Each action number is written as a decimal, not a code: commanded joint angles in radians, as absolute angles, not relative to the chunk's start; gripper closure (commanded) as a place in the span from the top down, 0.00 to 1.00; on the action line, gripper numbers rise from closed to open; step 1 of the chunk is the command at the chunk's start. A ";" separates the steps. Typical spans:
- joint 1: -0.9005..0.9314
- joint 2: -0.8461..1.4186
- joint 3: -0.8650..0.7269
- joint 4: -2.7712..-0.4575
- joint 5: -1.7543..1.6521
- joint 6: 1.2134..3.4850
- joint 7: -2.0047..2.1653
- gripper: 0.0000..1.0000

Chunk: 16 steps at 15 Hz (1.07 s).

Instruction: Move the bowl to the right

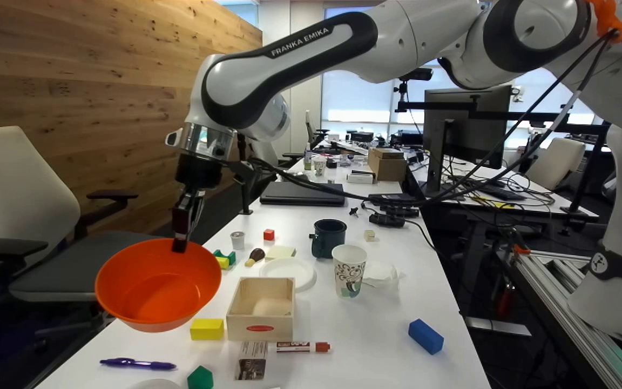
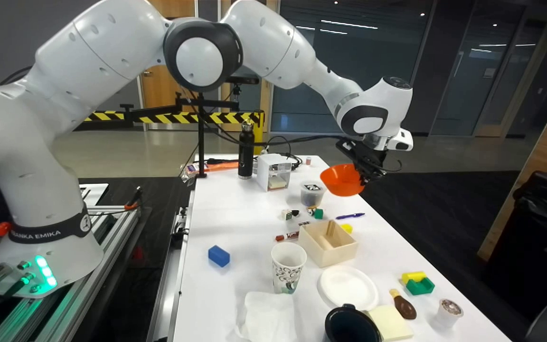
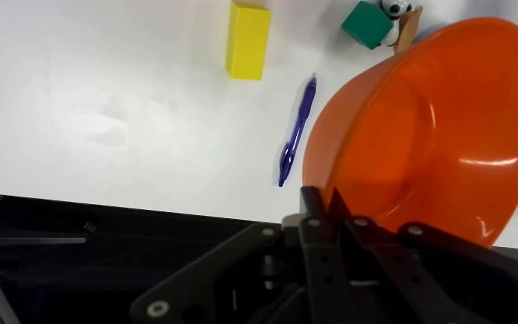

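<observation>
The large orange bowl (image 1: 154, 294) is off the table, held in the air by its rim near the table's long edge. It also shows in an exterior view (image 2: 340, 181) and fills the right side of the wrist view (image 3: 448, 130). My gripper (image 3: 324, 200) is shut on the bowl's rim, one finger outside the wall and one inside. In the exterior views the gripper (image 1: 180, 244) reaches down to the rim; the gripper's (image 2: 364, 175) fingertips are partly hidden by the bowl and dark parts there.
Below the bowl lie a purple pen (image 3: 298, 130), a yellow block (image 3: 247, 42) and a green block (image 3: 368, 24). A wooden box (image 1: 261, 327), paper cup (image 1: 349, 273), white plate (image 1: 303, 273), dark teal cup (image 1: 328, 240) and blue block (image 1: 425, 336) stand on the white table.
</observation>
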State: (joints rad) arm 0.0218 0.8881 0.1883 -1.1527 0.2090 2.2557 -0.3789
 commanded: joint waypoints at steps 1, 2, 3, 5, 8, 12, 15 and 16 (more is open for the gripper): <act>0.015 0.893 0.196 -1.145 0.199 2.252 -0.363 0.01; 0.023 0.893 0.185 -1.143 0.190 2.256 -0.345 0.01; 0.028 0.894 0.178 -1.141 0.185 2.266 -0.335 0.01; 0.030 0.898 0.168 -1.135 0.187 2.279 -0.308 0.01; 0.037 0.893 0.152 -1.141 0.190 2.312 -0.248 0.01; 0.045 0.901 0.140 -1.141 0.194 2.351 -0.163 0.01; 0.043 0.923 0.136 -1.135 0.201 2.365 -0.113 0.01; 0.043 0.934 0.134 -1.131 0.203 2.369 -0.096 0.01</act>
